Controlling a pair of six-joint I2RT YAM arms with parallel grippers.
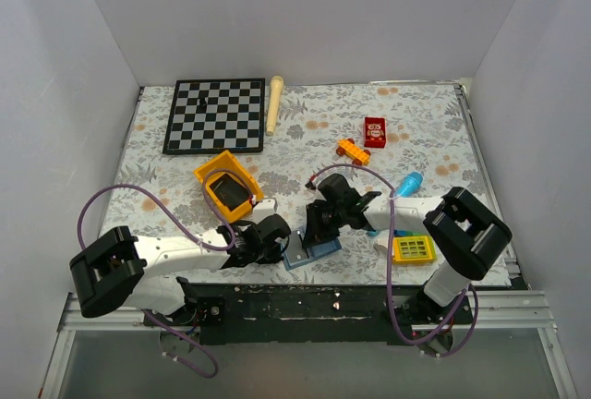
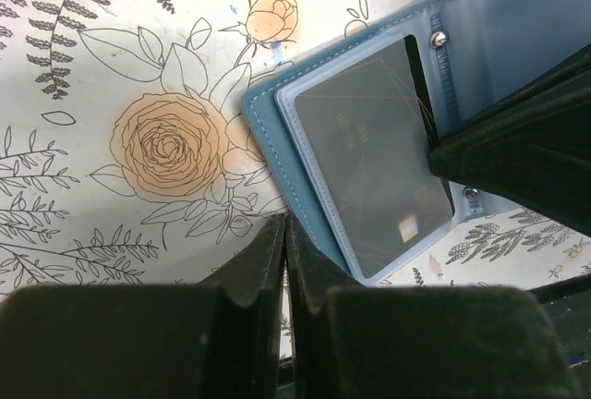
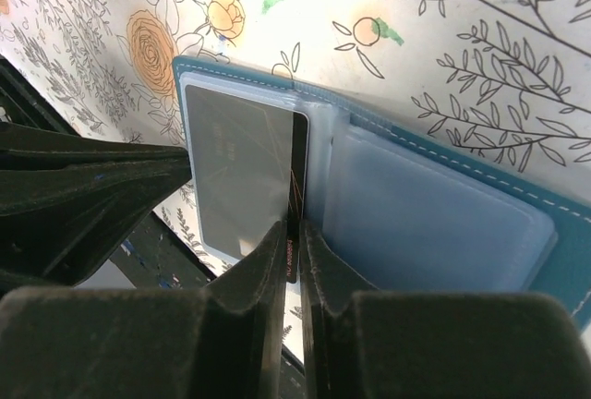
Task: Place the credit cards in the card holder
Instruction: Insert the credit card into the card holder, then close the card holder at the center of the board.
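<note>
Soft, even white light fills the top view. The pale walls [image 1: 305, 11] are bright and lean outward toward the corners, and only faint shadows lie under the arms near 6 o'clock. In both wrist views the floral tablecloth [image 2: 166, 140] is sharp and well lit. The left gripper [image 2: 284, 228] and right gripper [image 3: 292, 228], at 6 o'clock, are dark and blurred. A grey sheen covers the card [image 3: 240, 168]. The wallet [image 3: 434, 214] pockets look milky.
</note>
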